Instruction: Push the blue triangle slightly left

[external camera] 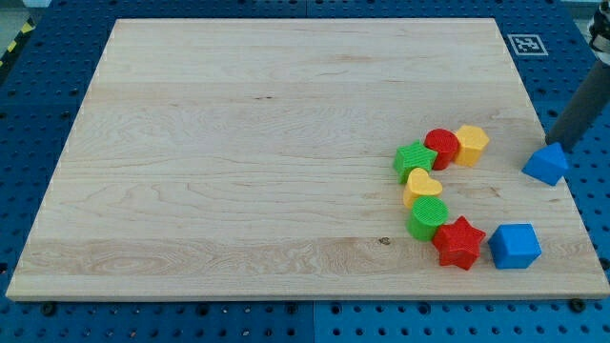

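Note:
The blue triangle (546, 164) lies near the right edge of the wooden board (238, 143). My tip (554, 145) comes in from the view's upper right and touches the triangle's upper right side. To the left of the triangle a curved chain of blocks runs downward: a yellow hexagon (471, 144), a red cylinder (441, 148), a green star-like block (415, 160), a yellow heart (423, 187), a green cylinder (428, 218), a red star (458, 242) and a blue cube (515, 246).
A small black and white marker tag (526, 44) sits off the board's top right corner. The board rests on a blue perforated table (29, 105). The triangle lies close to the board's right edge.

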`<action>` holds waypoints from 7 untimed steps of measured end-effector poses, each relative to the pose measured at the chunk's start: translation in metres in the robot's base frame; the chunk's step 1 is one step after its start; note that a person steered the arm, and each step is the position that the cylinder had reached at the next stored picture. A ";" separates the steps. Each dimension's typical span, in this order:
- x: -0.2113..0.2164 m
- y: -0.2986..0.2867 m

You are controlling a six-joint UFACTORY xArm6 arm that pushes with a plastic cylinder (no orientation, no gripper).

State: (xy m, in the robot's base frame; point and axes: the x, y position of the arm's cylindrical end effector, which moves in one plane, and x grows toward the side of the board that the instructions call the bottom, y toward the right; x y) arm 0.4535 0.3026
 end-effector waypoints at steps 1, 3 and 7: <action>0.028 -0.002; 0.068 -0.002; 0.029 -0.002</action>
State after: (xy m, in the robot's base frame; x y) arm 0.4822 0.3008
